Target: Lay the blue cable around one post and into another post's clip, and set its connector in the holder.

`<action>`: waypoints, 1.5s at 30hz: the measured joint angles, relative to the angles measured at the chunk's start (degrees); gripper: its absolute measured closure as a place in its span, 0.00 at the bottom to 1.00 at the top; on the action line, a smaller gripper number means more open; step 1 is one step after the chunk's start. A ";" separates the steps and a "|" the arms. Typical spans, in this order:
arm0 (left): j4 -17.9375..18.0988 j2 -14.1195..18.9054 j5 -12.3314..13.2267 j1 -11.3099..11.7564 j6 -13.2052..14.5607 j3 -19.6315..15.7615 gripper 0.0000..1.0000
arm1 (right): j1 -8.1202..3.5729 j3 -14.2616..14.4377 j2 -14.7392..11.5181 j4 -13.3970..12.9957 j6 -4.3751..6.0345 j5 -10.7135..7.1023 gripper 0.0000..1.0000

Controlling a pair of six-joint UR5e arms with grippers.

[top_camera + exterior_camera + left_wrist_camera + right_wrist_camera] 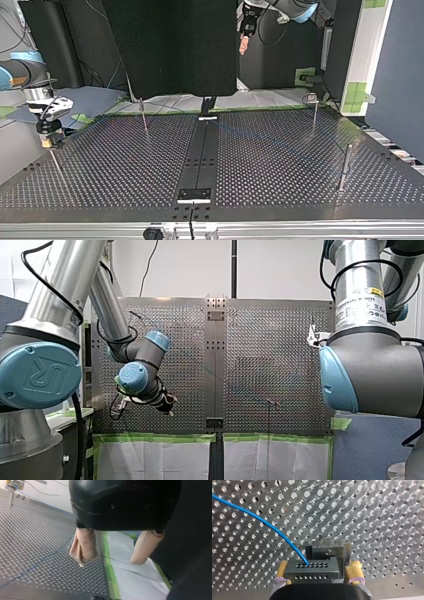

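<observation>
In the right wrist view the blue cable (262, 521) runs over the perforated plate into a dark connector (312, 568) with rows of holes. The connector sits against a metal holder (328, 548). My right gripper (318, 567) has a yellow pad on each side of the connector and its jaws are spread wide. In the top view it (50, 137) hovers at the plate's left edge. My left gripper (112, 560) is open with nothing between its beige pads (83, 547), over the plate's edge. A stretch of cable (37, 562) lies on the plate beside it.
Thin posts stand on the plate: one (143, 117) at the top view's back left, one with a clip (314, 110) at the back right, and one (344, 167) at the right. Green tape and white sheeting (160, 450) border the plate's near edge in the front view.
</observation>
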 joint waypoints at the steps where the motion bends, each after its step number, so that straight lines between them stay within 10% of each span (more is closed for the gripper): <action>1: 0.51 -0.51 -0.27 0.07 -0.21 -0.50 0.00 | 0.00 0.00 0.00 0.00 0.00 0.00 0.00; 27: 14.66 -2.45 -3.35 0.85 -11.61 -2.10 0.00 | 0.00 0.01 0.00 0.00 0.00 0.00 0.00; 45: 25.11 -2.43 -3.13 0.80 -6.31 -1.61 0.00 | 0.00 0.01 0.00 0.00 0.00 0.00 0.00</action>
